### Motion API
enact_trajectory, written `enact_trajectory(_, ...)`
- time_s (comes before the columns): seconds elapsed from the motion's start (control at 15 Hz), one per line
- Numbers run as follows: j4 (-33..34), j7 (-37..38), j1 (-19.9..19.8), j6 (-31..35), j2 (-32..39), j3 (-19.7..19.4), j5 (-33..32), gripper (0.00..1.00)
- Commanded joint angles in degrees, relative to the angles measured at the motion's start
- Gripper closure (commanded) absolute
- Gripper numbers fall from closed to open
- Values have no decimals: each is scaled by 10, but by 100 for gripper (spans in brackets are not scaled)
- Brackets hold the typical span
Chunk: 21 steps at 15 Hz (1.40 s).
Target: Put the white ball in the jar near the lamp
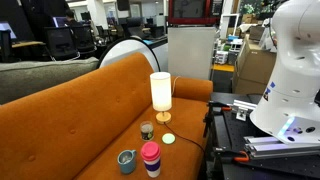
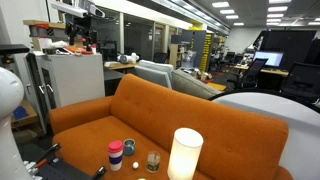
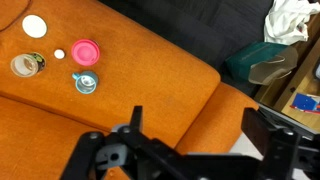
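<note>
In the wrist view the small white ball (image 3: 59, 54) lies on the orange sofa seat, between the dark jar (image 3: 25, 65) and the pink-lidded cup (image 3: 86, 51). A flat white disc lies just beyond the jar. My gripper (image 3: 200, 125) is open and empty, high above the seat and far from these items. In an exterior view the ball (image 1: 168, 139) lies left of the jar (image 1: 146, 130) and the glowing lamp (image 1: 160, 92). The jar (image 2: 153, 161) and lamp (image 2: 184, 155) also show in an exterior view; I cannot make out the ball there.
A teal mug (image 3: 86, 83) stands near the cup; it also shows in an exterior view (image 1: 126, 160). The sofa backrest (image 1: 90, 90) rises behind the items. A black stand (image 1: 228, 120) and the white robot base (image 1: 295, 70) flank the sofa. A green object (image 3: 260, 60) lies beyond the sofa.
</note>
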Motion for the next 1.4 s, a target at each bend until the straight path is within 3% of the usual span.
enact_trajectory(0.0,2,-1,-9,-2,0,8,2,0)
enact_trajectory(0.33,-38,55,-36,89,32,-2,17,0)
enact_trajectory(0.73,-69,189,-76,214,122,-17,1,0)
enact_trajectory(0.8,-67,148,-71,192,113,-16,0,0)
enact_trajectory(1.33,-67,183,-75,208,125,-18,0,0)
